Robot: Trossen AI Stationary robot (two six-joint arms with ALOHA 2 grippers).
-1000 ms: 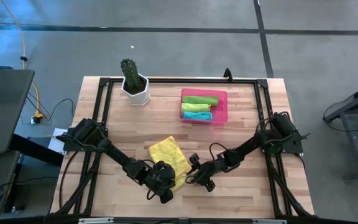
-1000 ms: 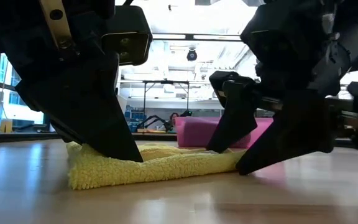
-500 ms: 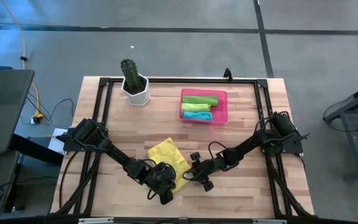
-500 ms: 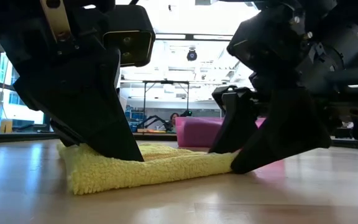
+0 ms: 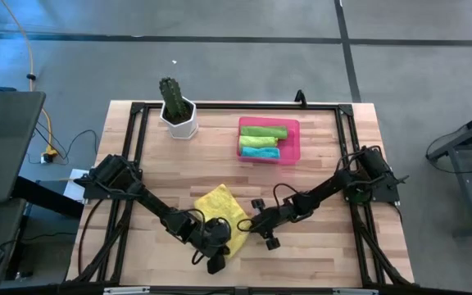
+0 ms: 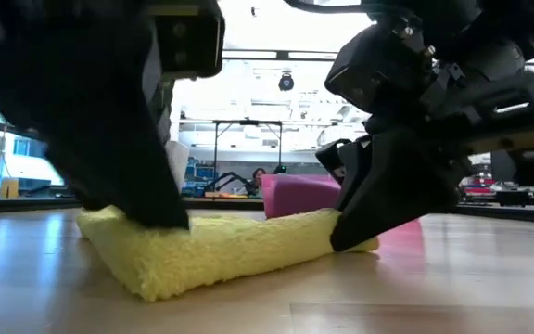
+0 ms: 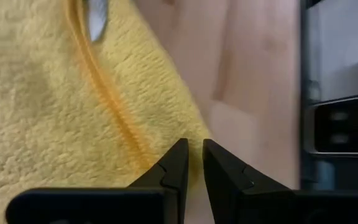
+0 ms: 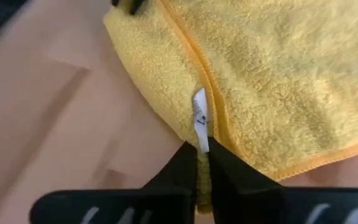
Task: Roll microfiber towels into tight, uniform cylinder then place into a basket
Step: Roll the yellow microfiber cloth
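While the wooden worktop (image 5: 318, 147) carried everything, we saw the pink basket (image 5: 293, 143) near its far edge holding a lime green towel (image 5: 262, 131) and a teal blue towel (image 5: 260, 152), beside a white cactus pot (image 5: 179, 121). Nearer the front lay the yellow towel (image 5: 220, 205), folded. We saw the left gripper (image 7: 193, 163) at its front corner, fingers nearly together pinching the hem, and the right gripper (image 8: 202, 163), fingers pressed together on the edge by the small white tag (image 8: 200, 118).
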